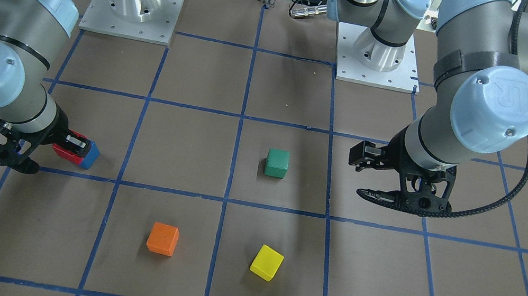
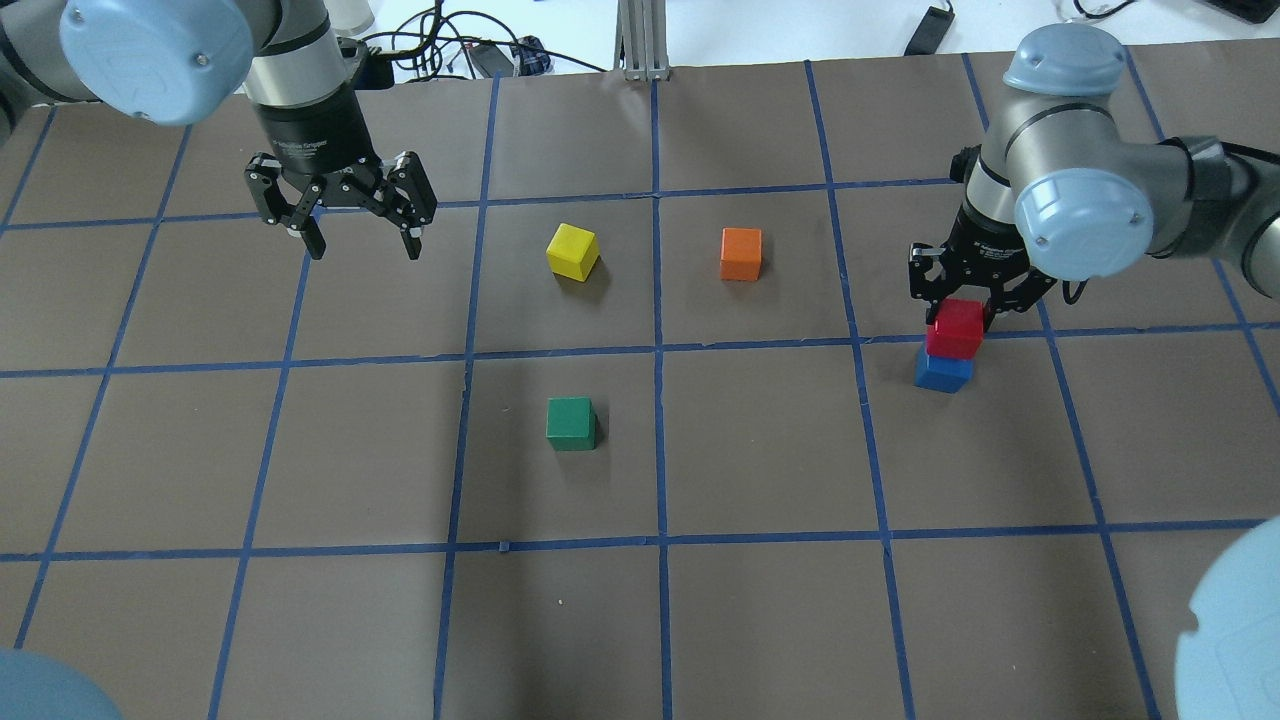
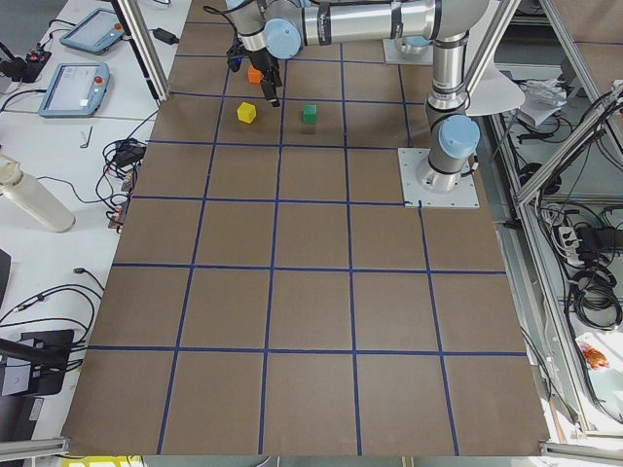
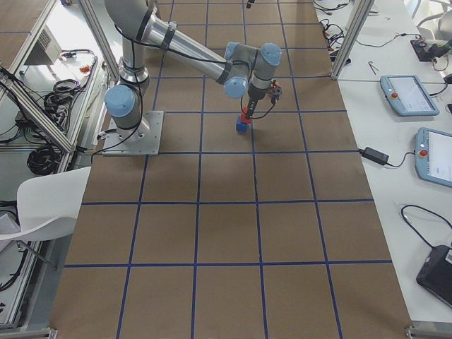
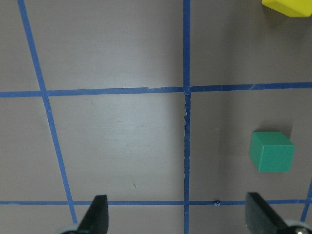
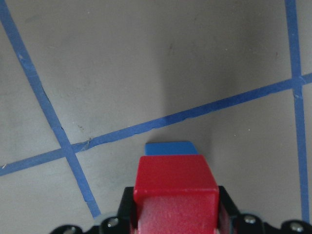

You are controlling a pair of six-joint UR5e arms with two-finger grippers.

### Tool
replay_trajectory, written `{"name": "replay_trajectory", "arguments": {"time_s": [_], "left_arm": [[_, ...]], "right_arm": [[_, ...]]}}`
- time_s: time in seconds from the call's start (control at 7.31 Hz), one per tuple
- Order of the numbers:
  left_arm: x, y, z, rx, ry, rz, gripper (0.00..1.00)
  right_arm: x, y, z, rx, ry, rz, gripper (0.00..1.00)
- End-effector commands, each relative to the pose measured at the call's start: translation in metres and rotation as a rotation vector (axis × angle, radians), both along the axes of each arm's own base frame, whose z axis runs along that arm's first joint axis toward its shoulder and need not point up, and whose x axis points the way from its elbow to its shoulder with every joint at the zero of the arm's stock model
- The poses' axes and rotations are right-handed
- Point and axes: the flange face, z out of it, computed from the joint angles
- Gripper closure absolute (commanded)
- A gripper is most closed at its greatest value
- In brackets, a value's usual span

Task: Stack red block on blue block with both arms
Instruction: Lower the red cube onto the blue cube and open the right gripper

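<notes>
the right gripper [image 2: 962,312] is clenched on the red block [image 2: 955,332], one finger on each side face, and holds it directly over the blue block [image 2: 942,373]. in the overhead view this pair sits near 3 o'clock on the tabletop [image 2: 760,450]. whether red already rests on blue or hangs just above it, i cannot tell. in the right wrist view a strip of blue shows past the red cube at 12 o'clock, which may be only the camera's slant, or a slight offset.

the step in hand looks like the placing itself. to do it well, i would ease down until the faces meet, square red's edges over blue's, then part the jaws evenly so neither finger drags the cube sideways, and rise straight up clear of the stack.

the left gripper [image 2: 364,240] hangs released with nothing in it, near 10 o'clock, well apart from the stack. between the two arms lie a yellow block [image 2: 572,250] at 11 o'clock of centre, an orange block [image 2: 740,253] at 1 o'clock and a green block [image 2: 570,423] near 8 o'clock, none close enough to get in the way
</notes>
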Motion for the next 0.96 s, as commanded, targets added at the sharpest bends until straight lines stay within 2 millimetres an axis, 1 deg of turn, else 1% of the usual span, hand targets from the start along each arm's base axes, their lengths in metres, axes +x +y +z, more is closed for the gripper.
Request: {"name": "replay_trajectory", "arguments": {"time_s": [0.0,0.27,0.41,0.55,0.68,0.82], "left_arm": [[0.000,0.000,0.000,0.000,-0.001,0.000,0.00],[0.000,0.000,0.000,0.000,-0.001,0.000,0.00],[0.000,0.000,0.000,0.000,-0.001,0.000,0.00],[0.000,0.000,0.001,-0.001,-0.002,-0.001,0.00],[0.000,-0.001,0.001,-0.003,-0.001,0.000,0.00],[0.000,0.000,0.002,-0.006,-0.001,0.000,0.00]], "right_arm": [[0.001,0.000,0.001,-0.001,0.000,0.001,0.00],[0.000,0.001,0.001,0.007,0.002,0.001,0.00],[0.001,0.004,0.015,-0.012,0.007,0.002,0.00],[0.001,0.007,0.033,-0.010,0.003,0.003,0.00],[0.003,0.008,0.058,-0.017,0.001,0.014,0.00],[0.004,0.002,0.091,-0.026,0.000,0.023,0.00]]}}
